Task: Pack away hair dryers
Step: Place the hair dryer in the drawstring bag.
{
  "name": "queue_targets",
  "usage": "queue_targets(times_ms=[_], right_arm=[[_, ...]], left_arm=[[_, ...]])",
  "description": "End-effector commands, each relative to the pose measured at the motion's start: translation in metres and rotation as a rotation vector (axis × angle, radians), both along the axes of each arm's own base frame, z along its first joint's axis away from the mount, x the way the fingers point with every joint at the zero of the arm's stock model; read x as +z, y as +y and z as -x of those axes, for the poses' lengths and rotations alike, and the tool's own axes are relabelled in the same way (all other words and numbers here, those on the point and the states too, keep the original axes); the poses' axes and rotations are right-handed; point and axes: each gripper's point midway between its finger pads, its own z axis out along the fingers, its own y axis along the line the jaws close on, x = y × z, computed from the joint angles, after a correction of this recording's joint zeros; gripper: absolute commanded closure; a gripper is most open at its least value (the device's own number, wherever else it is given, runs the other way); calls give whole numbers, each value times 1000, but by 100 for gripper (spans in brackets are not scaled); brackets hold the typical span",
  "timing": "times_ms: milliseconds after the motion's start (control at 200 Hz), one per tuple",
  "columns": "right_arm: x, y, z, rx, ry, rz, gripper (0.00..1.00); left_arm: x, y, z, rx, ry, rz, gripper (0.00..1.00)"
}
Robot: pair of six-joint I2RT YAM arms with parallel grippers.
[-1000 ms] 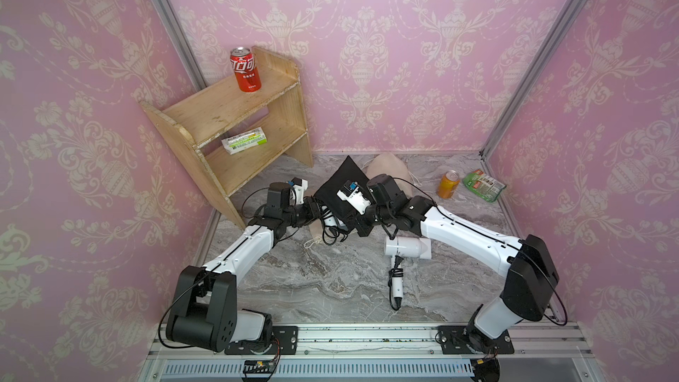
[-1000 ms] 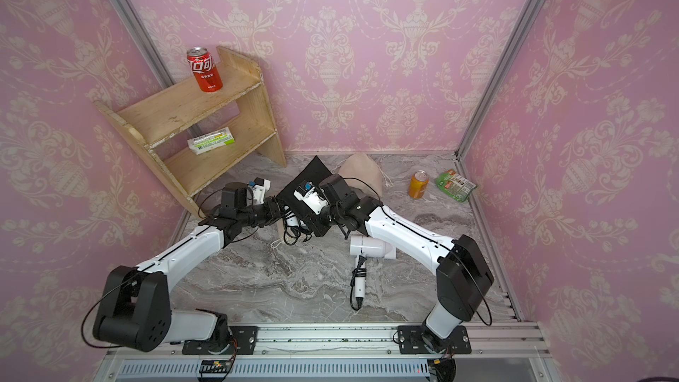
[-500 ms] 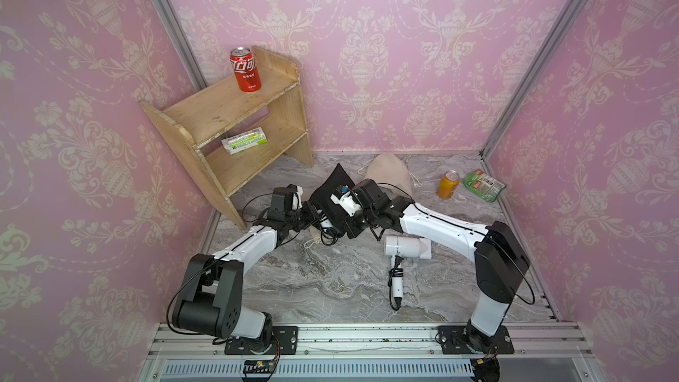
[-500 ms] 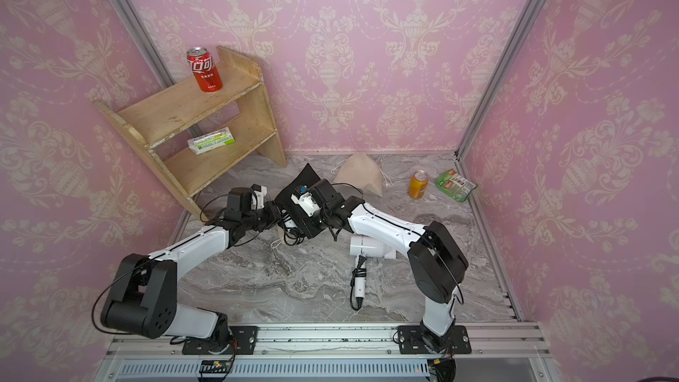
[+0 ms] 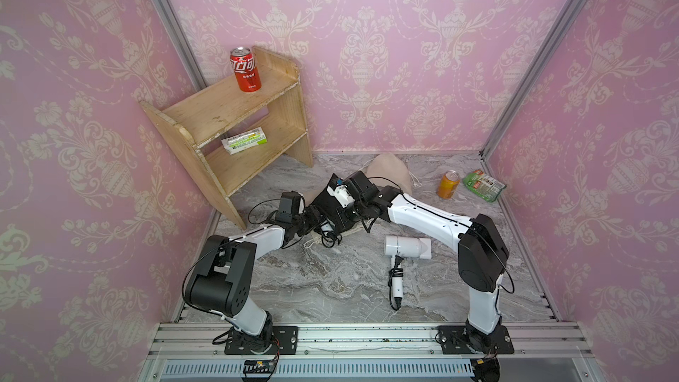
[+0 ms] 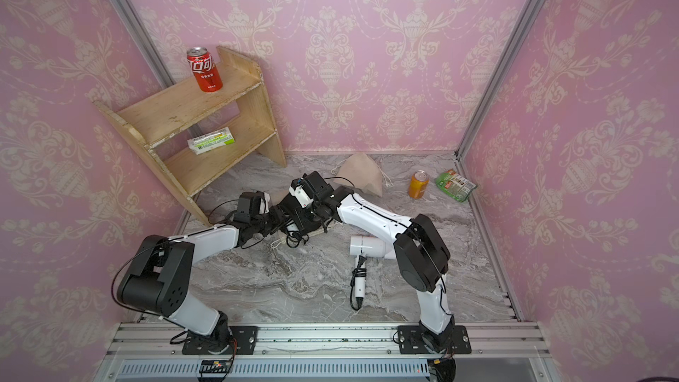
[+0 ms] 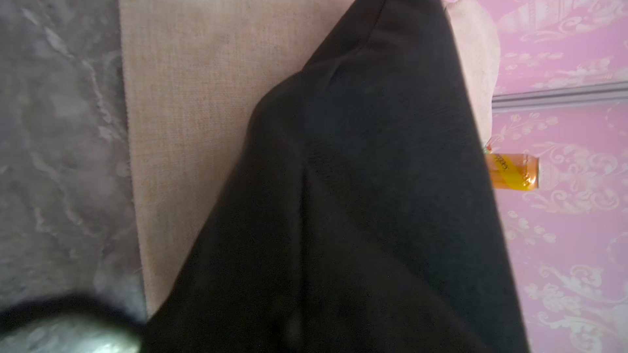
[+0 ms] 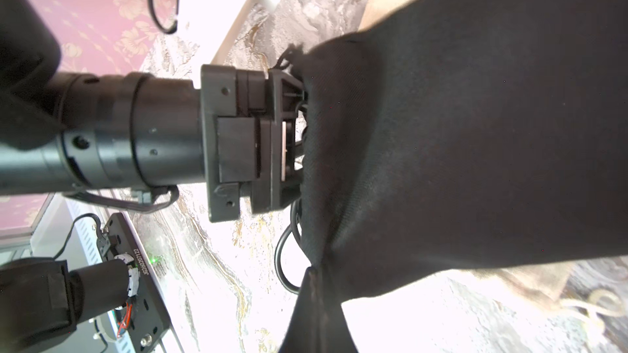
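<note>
1. Right wrist view: shows right gripper (image 8: pixel 316 283) clamped tight on a fold of the black pouch (image 8: pixel 475 130), hoisting the mouth up, likely to keep it gaping for loading.
2. Also shows left gripper (image 8: pixel 285 140) shoved into that mouth, fingertips buried in cloth; cannot tell whether spread or pinched, or on what.
3. Catches a black cord (image 8: pixel 289 256) looping out under the rim (probably a dryer's, body hidden inside, so only a guess).
4. In both top views, finds one white hair dryer (image 5: pixel 404 246) (image 6: pixel 367 246) lying on its side on the marble table (image 5: pixel 312 281) beside the right arm, cord wrapped around the handle; unpacked, waiting its turn.
5. Left wrist view: gives only black cloth draped over a flat beige pouch (image 7: pixel 190 96); judged parked underneath as the next bag.
6. Spots a bulging beige pouch (image 5: pixel 389 174) near the back wall, likely filled already. No pink dryer anywhere in view.
</note>
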Motion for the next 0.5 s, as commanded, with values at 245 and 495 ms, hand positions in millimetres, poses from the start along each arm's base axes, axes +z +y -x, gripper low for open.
queue_targets(times_ms=[245,495], right_arm=[[16,6,-19,-102,23,1,100],[30,-4,-41,-183,23,-35,100]], left_arm=[[43,2,1,-19,-87,-33,1],[63,16,29,-21,-92,-87,1]])
